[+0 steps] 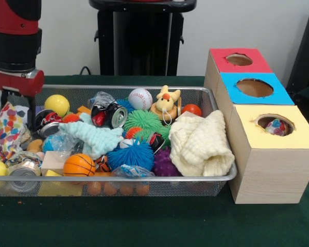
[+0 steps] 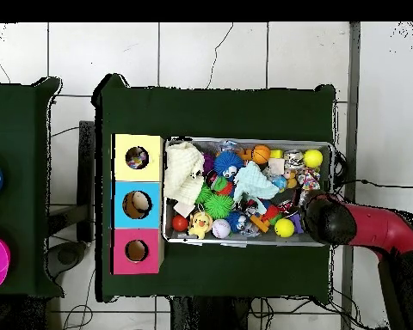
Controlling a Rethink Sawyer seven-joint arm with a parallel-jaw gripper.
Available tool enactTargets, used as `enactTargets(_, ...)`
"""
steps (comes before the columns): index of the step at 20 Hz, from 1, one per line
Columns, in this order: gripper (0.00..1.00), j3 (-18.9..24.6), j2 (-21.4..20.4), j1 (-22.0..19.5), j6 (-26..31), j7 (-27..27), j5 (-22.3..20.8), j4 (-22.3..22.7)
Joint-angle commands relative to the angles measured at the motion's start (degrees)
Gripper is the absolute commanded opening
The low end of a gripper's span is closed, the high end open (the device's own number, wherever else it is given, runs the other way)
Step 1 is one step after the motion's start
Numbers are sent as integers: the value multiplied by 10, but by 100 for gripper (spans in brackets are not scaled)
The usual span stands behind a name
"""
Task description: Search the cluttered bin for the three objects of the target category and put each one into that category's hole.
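A wire mesh bin (image 1: 216,177) holds a heap of toys, cans and cloths. My gripper (image 1: 18,99) hangs on the red and black arm (image 2: 329,220) over the bin's left end in the front view, just above a polka-dot cloth (image 1: 9,128) and a crushed can (image 1: 47,122). Its tip is hidden among the clutter. Beside the bin stands a wooden box with a red hole (image 1: 239,59), a blue hole (image 1: 254,87) and a yellow hole (image 1: 274,124). A small colourful ball shows inside the yellow hole. Something pale lies in the blue hole (image 2: 137,204).
In the bin lie a yellow ball (image 1: 57,104), baseball (image 1: 140,98), basketball (image 1: 79,165), blue spiky ball (image 1: 130,155), green spiky ball (image 1: 142,121), plush duck (image 1: 165,104), white cloth (image 1: 201,144), teal cloth (image 1: 92,136) and cans (image 1: 113,115). The robot's pedestal (image 1: 142,38) stands behind.
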Motion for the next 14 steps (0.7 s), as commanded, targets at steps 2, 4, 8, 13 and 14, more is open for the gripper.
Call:
enactTargets(2, 100, 13, 44, 0, -20, -39, -34, -41)
enactTargets(4, 100, 17, 50, -3, -22, -45, -36, -50)
enactTargets(8, 100, 22, 51, -5, -21, -53, -36, -59)
enactTargets(13, 100, 22, 46, -4, -13, -60, -34, -66)
enactTargets(14, 100, 22, 46, -4, -10, -62, -32, -67)
